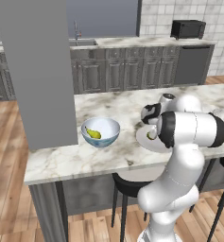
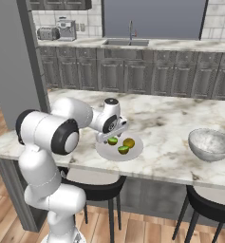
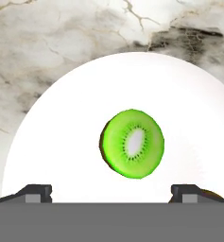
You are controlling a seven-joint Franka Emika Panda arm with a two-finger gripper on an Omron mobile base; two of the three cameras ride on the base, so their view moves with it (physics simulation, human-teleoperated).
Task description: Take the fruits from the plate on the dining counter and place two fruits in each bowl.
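Hand view looks straight down on a kiwi half (image 3: 133, 143), cut face up, lying near the middle of the plate (image 3: 61, 142), with the 2 finger tips (image 3: 35, 193) spread wide on either side of it and nothing between them: the gripper (image 3: 111, 196) is released and empty.

Right base view puts that gripper (image 2: 113, 136) low over the plate's (image 2: 104, 151) left part, where 3 fruits lie: the kiwi half (image 2: 113, 140) under the hand, a second green one (image 2: 123, 149) and a yellow-brown one (image 2: 129, 142), all close together. The pear (image 1: 93, 133) already lies in the pale blue bowl (image 1: 100, 132), left of the plate on the dining counter (image 1: 61, 160); the greyish bowl (image 2: 210, 144) stands well to the plate's right.

Risks, as I judge them: the kiwi half is low and domed, so the pads could close high on the curve and squeeze it out sideways. Its neighbours lie near, so a descending finger could nudge one, perhaps rolling it off the flat plate. Pressing down too far would jam the tips against the plate.

Room: the plate sits near the counter's front edge, on the robot's side. Bare marble lies between the plate and each bowl, so either carry path looks open.
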